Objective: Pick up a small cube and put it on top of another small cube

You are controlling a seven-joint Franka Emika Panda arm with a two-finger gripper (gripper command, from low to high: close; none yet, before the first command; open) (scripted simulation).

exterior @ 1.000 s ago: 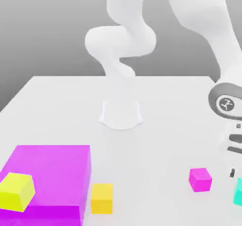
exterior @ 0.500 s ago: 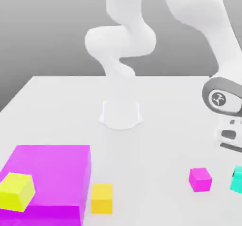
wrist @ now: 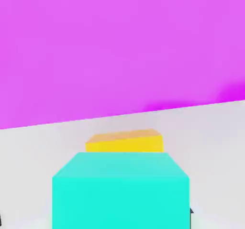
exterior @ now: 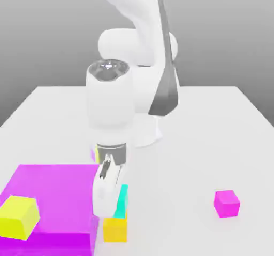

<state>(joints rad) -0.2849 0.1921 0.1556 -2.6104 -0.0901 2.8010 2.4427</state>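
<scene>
The small cube (exterior: pixel 124 201), plain cyan, hangs directly over another small cube (exterior: pixel 115 229), orange-yellow, near the table's front edge. My gripper (exterior: pixel 114 202) is shut on the cyan cube, and one white finger (exterior: pixel 104 193) covers its side toward the exterior view's left. Their faces nearly meet; I cannot tell whether they touch. In the hand view the cyan cube (wrist: pixel 120 190) is close in front, with the top of the orange-yellow cube (wrist: pixel 125 141) just beyond it.
A large magenta block (exterior: pixel 56 196) stands right beside the orange-yellow cube on the exterior view's left, with a lemon yellow-green cube (exterior: pixel 18 217) on it. A small magenta cube (exterior: pixel 227 203) lies on the white table (exterior: pixel 192 153) at the right. The arm's base (exterior: pixel 144 132) is behind.
The arm swung from the exterior view's right edge to the left, carrying the cyan cube off the table to a spot over the orange-yellow cube. The gripper shut on it during this time.
</scene>
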